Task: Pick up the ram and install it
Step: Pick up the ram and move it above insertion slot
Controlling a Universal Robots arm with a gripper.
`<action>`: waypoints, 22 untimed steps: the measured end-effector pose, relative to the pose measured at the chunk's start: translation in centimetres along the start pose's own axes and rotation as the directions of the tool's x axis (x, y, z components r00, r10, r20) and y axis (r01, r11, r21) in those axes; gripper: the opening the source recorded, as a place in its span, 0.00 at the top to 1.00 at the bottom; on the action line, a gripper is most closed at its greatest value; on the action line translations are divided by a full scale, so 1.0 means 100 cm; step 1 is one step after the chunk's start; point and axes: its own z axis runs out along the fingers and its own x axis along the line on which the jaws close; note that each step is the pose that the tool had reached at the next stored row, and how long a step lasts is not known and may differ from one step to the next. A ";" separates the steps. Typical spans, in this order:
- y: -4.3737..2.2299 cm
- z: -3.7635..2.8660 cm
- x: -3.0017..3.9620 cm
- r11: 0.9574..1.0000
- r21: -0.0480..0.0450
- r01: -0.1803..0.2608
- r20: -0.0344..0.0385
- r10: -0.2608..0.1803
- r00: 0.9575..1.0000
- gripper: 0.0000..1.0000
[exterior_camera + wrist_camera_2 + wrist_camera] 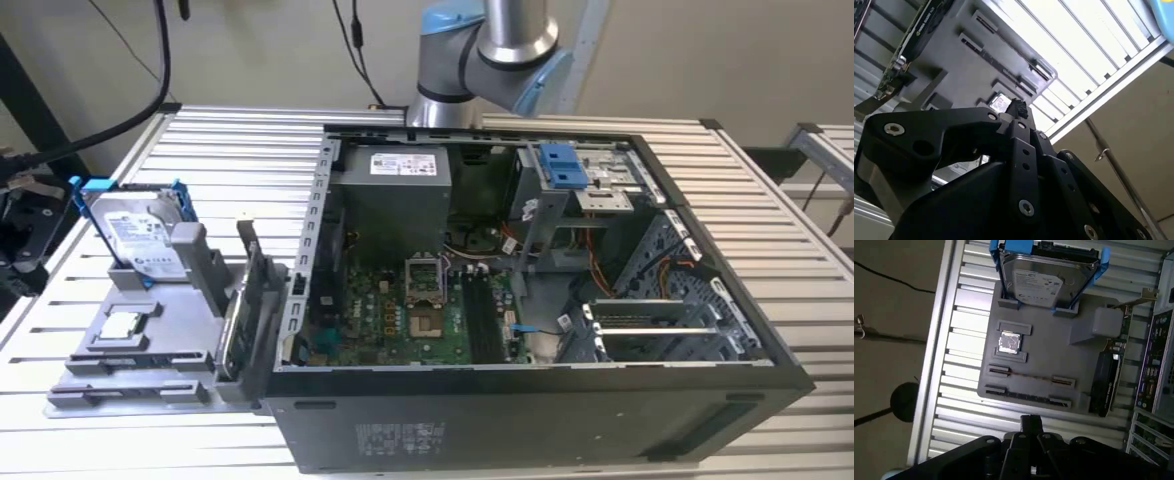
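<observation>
Plainly the task is at its very start, with neither the pick nor the install done as far as I can judge. The ram (1029, 376) rests as a thin stick on edge in one long slot of the grey holder (1054, 355), between the loose processor chip (1009, 342) and a second parallel slot. That second slot looks dark, and I cannot tell whether it carries another stick. The holder lies on the slatted tabletop (240, 150), at about 9 o'clock from the open computer case (534, 430) in the exterior view. It also carries the hard drive (1041, 282) in its blue frame and an upright graphics card (1109, 375). In the first wrist view the hand (1030, 421) hangs above the tabletop just off the holder's edge, on the side where the long slots run. Its fingertips are pressed together with nothing between them, and it is clear of the ram. The arm (514, 40) rises at 12 o'clock of the case in the exterior view. Inside the case, the motherboard (387, 320) lies exposed, with its long dark memory slots (481, 318) at 3 o'clock of the processor socket. Everything is left to do: grasping the stick, lifting it out, carrying it across and seating it on the board.
</observation>
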 end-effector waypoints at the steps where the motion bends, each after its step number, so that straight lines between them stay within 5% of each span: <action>1: 0.0000 0.0000 0.0000 1.000 0.000 0.014 -0.001 -0.014 1.000 0.89; 6: 0.0000 0.0000 0.0000 0.997 0.001 0.080 -0.004 -0.080 0.997 0.89; 13: 0.0000 0.0000 0.0000 0.987 0.002 0.160 -0.008 -0.160 0.987 0.89; 22: 0.0001 0.0000 0.0000 0.965 0.002 0.264 -0.013 -0.264 0.964 0.89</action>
